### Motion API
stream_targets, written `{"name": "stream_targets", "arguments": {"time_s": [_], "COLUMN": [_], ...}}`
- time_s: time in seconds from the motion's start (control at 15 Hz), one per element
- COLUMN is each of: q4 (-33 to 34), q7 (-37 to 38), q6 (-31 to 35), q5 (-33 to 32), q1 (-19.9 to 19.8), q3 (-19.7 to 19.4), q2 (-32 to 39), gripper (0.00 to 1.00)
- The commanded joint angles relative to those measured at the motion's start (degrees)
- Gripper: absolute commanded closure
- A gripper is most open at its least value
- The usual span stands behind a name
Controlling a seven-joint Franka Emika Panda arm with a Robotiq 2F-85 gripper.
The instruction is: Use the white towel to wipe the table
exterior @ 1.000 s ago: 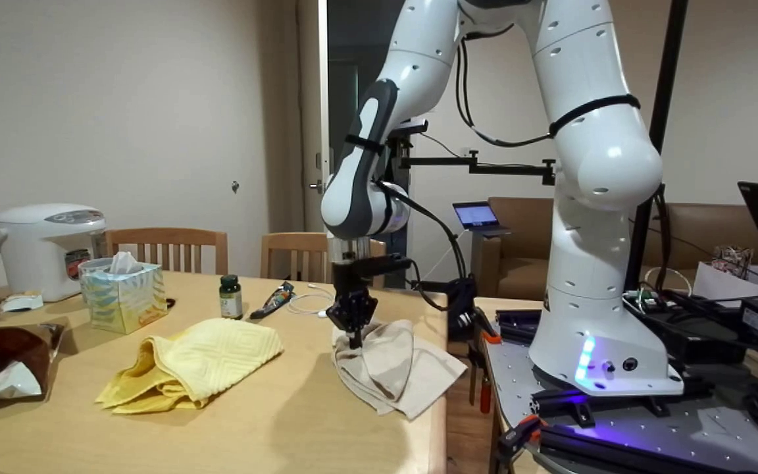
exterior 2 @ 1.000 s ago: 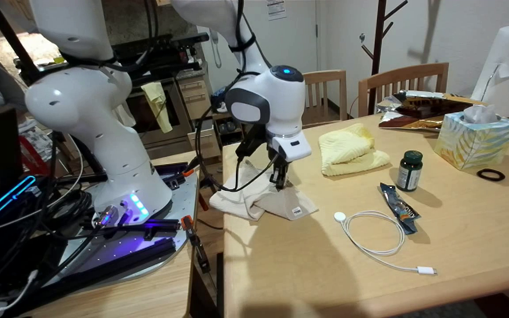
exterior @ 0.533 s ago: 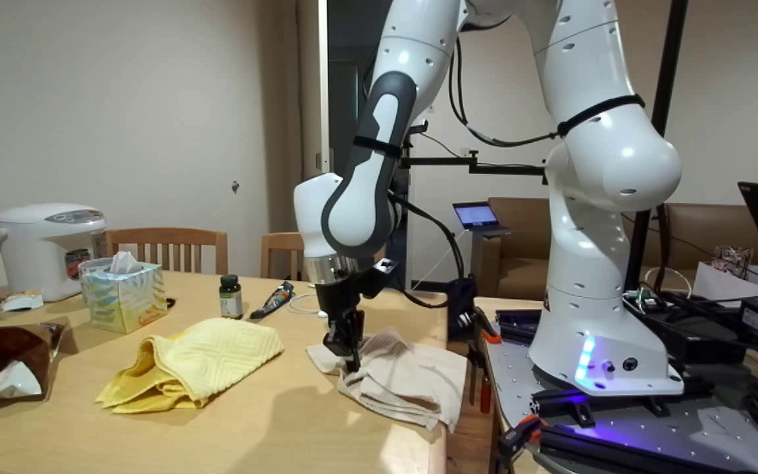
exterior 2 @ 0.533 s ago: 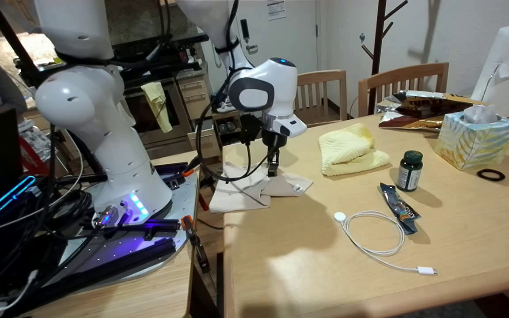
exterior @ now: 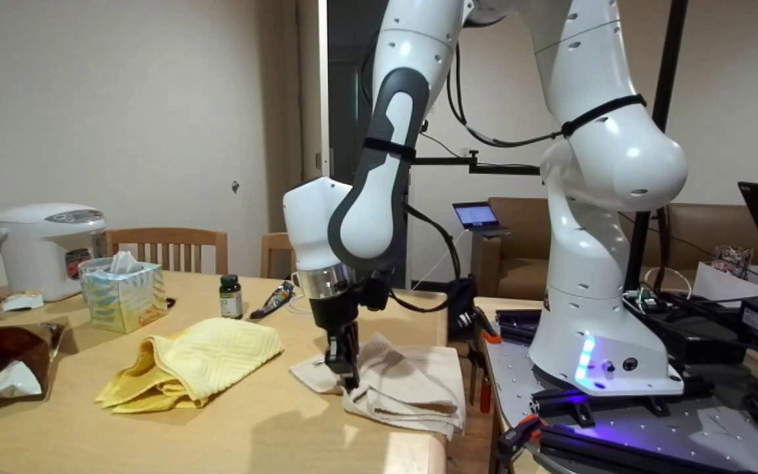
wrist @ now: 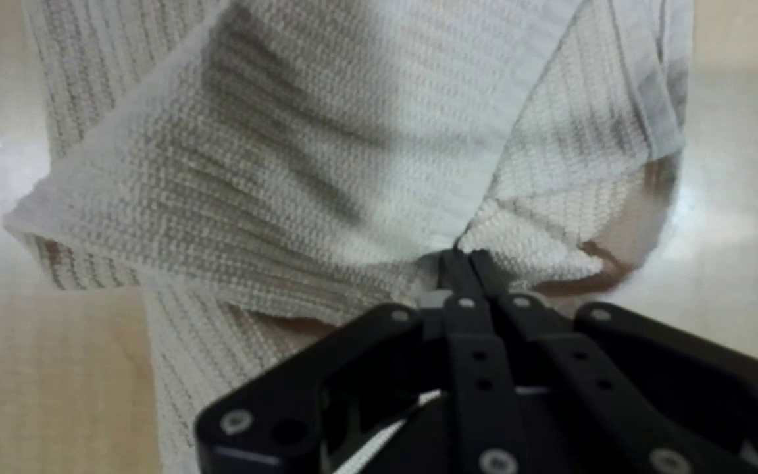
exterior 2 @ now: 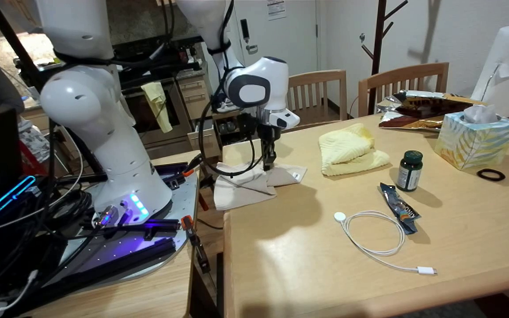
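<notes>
Lying rumpled just right of the lower middle of the frame in an exterior view, the off-white towel laps over the right-hand edge of the tabletop. I take it for the one meant, since the folded cloth toward the left is plainly yellow. The gripper points down into the towel's left part; from this side I can't make out what the jaws have between them.

In an exterior view the towel sits left of the middle and hangs a little past the tabletop's left edge, a small tag showing on its right-hand corner. A bottle and a snack bar are well apart from it, farther right.

In the wrist view the jaws show at the bottom of the frame, right of the middle, almost together, and the towel's folds run in to their tips; I'd say they have a pinch of it. It looks light and limp, with a ribbed weave that ought to give good purchase and nothing that could break. Being so soft, it should follow a pull better than a push, and a loose flap may double under. A single layer might slip out once it drags on the tabletop, so I'd want a thick bunch where those folds meet, rather than the flat tagged corner. The overhanging end is what I'd watch: it could catch on the edge.
</notes>
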Motion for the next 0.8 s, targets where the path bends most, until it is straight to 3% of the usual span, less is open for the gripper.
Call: {"name": "stream_targets", "arguments": {"time_s": [0.0, 0.2, 0.47, 0.73], "q4": [0.1, -0.4, -3.0, -6.9], "q7": [2.0, 5.8, 15.5, 17.9], "q6": [0.6, 0.4, 3.9, 12.5], "q5": [-2.1, -8.6, -25.9, -37.2], "q1": [0.7, 3.5, 8.2, 6.4], "q3": [-0.6, -4.3, -14.7, -23.3], "q2": [1.0, 0.5, -1.7, -2.3], "gripper": [0.99, 0.99, 0.99, 0.99]}}
